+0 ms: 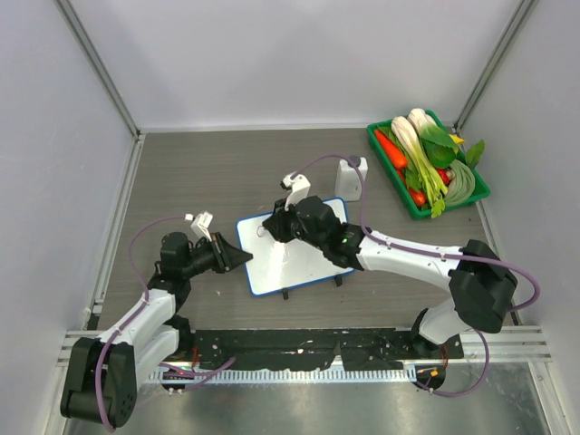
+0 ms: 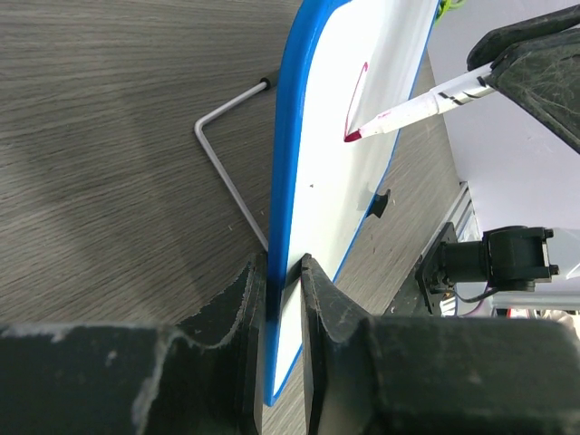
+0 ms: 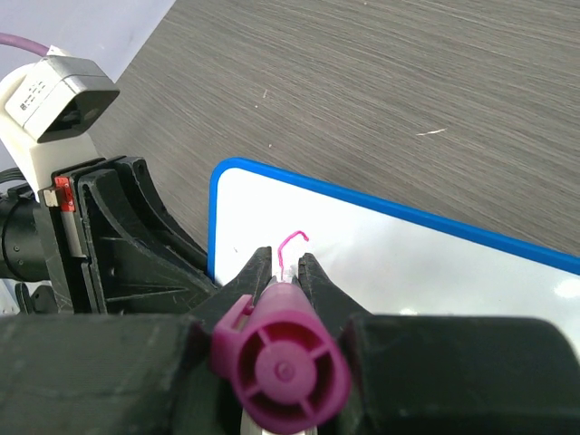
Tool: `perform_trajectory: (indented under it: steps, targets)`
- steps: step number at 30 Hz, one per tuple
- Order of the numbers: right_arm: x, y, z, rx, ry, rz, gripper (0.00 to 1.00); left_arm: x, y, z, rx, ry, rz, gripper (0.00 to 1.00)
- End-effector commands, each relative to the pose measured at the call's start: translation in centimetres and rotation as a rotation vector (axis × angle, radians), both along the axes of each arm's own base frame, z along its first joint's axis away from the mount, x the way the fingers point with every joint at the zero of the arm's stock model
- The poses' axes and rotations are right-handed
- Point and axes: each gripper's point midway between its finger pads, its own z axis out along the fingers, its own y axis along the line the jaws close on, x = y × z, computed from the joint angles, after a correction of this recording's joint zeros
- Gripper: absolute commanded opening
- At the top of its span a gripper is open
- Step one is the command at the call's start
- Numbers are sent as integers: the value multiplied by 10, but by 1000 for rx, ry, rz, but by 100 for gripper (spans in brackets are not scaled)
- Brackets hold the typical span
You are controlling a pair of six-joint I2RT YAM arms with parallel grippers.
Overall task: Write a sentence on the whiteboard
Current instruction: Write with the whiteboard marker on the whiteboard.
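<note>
Blue-rimmed white whiteboard [image 1: 292,265] being clamped edgewise by left tool [image 2: 283,272], right tool [image 3: 285,265] pressing gripped magenta-capped marker [image 2: 417,109] at its left end, blank length running rightward.

a small rectangular whiteboard [image 1: 304,263], white with a thin blue rim and rounded corners, sits mid-table, turned so its long edges run from near left to far right. two small black feet [image 1: 284,293] stick out along its near edge, and a thin bent wire leg [image 2: 227,172] shows behind it. of the sentence [image 3: 292,241], only one short hooked magenta stroke shows, near the board's far left corner.
</note>
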Motion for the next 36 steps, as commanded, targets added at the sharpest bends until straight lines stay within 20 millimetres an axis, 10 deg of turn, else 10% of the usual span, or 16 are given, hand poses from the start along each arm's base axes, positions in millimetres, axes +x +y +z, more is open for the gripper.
perform_trajectory:
  steps: [1, 36]
  targets:
    - [6, -19, 0, -40, -25, -67, 1, 5, 1, 6, 9, -55, 2, 0]
    - [-4, 7, -5, 9, 32, 22, 2, 5, 0, 6, 7, -52, 0, 0]
